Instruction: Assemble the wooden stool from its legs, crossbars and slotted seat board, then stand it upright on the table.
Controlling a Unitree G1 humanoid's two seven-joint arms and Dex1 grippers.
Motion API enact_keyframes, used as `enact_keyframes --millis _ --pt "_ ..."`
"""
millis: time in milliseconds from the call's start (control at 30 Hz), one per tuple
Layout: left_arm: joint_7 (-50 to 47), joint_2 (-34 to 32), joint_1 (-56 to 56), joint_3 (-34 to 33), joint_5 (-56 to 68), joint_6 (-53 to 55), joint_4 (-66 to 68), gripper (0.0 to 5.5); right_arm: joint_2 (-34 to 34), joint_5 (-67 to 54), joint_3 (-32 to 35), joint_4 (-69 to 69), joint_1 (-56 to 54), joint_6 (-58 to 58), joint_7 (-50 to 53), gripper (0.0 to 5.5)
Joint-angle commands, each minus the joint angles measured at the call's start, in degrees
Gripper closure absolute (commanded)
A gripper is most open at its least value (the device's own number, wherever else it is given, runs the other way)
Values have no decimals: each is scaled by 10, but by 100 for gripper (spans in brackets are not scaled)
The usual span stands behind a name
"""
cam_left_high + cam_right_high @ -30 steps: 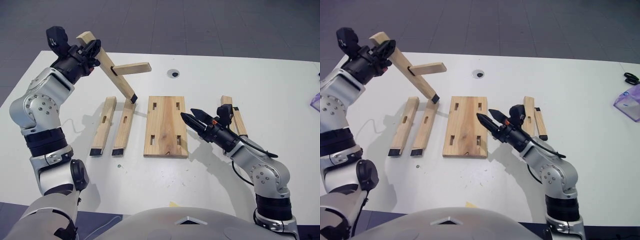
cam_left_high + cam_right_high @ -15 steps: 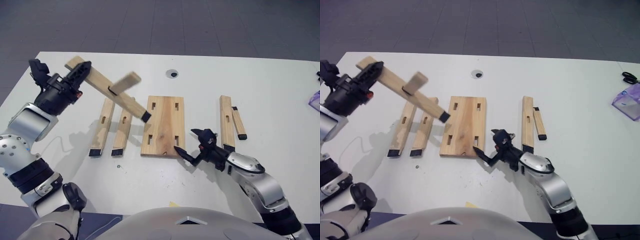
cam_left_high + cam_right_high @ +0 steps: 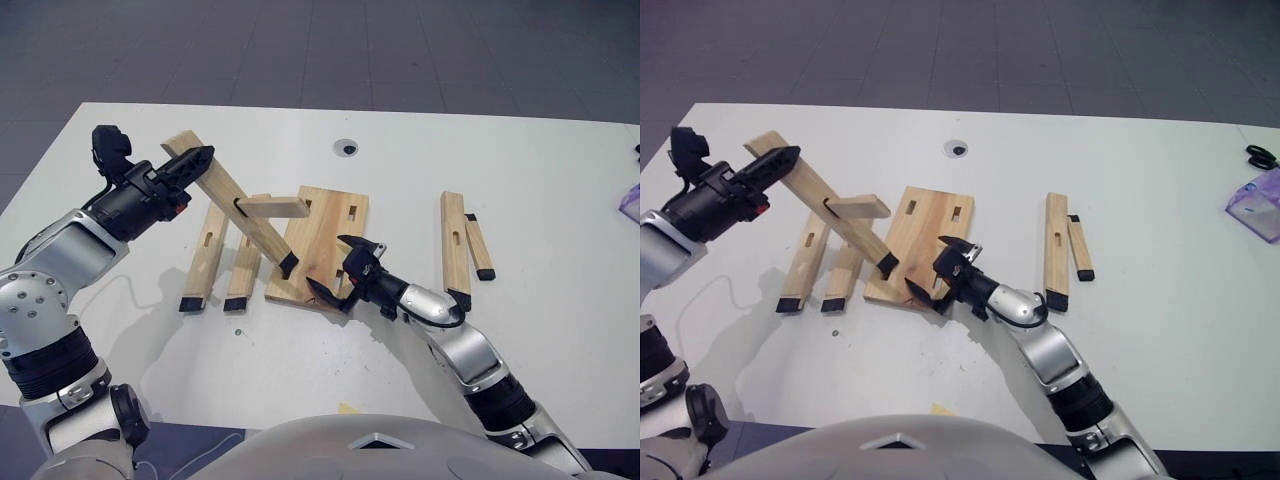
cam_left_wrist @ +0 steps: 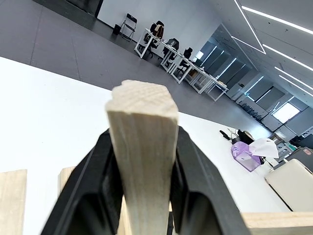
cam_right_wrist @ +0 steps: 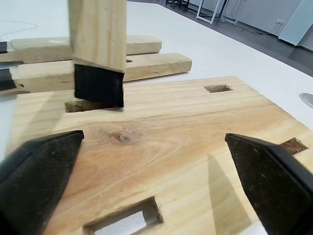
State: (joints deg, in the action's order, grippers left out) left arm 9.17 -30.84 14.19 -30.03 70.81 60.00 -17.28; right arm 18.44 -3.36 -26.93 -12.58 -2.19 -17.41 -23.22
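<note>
**Head views (left eye, right eye).** The left hand (image 3: 196,163) is clamped on the upper end of a leg (image 3: 232,200) that carries one crossbar (image 3: 273,207) in its mortise. We hold this leg slanted, with its high end toward 10 o'clock, so that its lower end meets the seat board (image 3: 335,215) near the board's 8 o'clock corner. The board lies skewed on the worktop (image 3: 560,180), its far end toward 1 o'clock. The right hand (image 3: 326,262) is open and grips nothing, with its fingers spread across the board's near end. We judge that it is posted there to brace the board against sliding under the leg. Two spare legs (image 3: 207,250) lie side by side at 9 o'clock of the board. A third leg (image 3: 455,245) and a short crossbar (image 3: 478,247) lie at 3 o'clock, apart from the work.

**Left wrist view.** Both fingers (image 4: 88,191) press flat on opposite faces of the leg, just below its end grain. We judge that this high grip gives leverage for steering the far end.

**Right wrist view.** The black cap (image 5: 98,84) on the held leg's lower end stands at the edge of a slot (image 5: 73,105) and is not seated. We cannot tell whether it touches the board. The open fingers flank the board well apart, which leaves the slot area unobstructed.
</note>
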Motion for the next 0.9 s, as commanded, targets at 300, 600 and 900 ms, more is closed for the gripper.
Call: enact_keyframes --millis 300,600,900 --pt "10 -38 -64 32 -6 -8 -58 446 -12 74 15 66 8 -20 54 10" --pt "-50 -35 -85 56 66 -22 -104 446 -23 77 28 74 27 -35 73 10" --pt "3 -29 -24 172 -81 -106 -58 446 -62 39 112 328 -119 -63 100 10"
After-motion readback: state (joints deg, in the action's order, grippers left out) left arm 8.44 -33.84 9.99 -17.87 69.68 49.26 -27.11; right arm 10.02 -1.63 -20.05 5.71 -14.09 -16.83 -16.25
